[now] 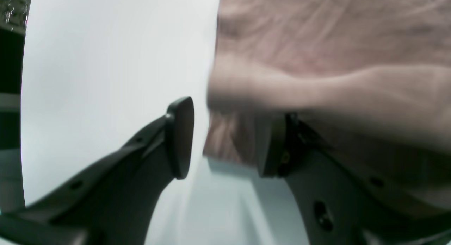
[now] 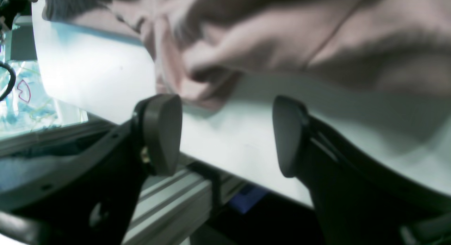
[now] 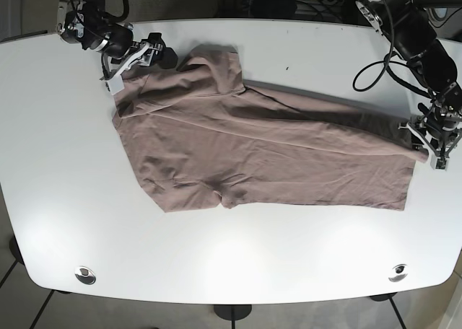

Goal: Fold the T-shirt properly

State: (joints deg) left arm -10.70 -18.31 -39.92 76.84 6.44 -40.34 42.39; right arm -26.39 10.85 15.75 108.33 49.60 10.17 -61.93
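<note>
Base view shows the pink T-shirt spread across the white table, both arms at its ends. Right gripper gapes empty; left gripper seemingly straddles the hem, unclosed. Next: pinch both edges

We saw a white tabletop with rounded corners. A dusty-pink T-shirt lay spread directly on it, wrinkled and partly folded, reaching from the far corner on the base view's left across to the right edge.
</note>
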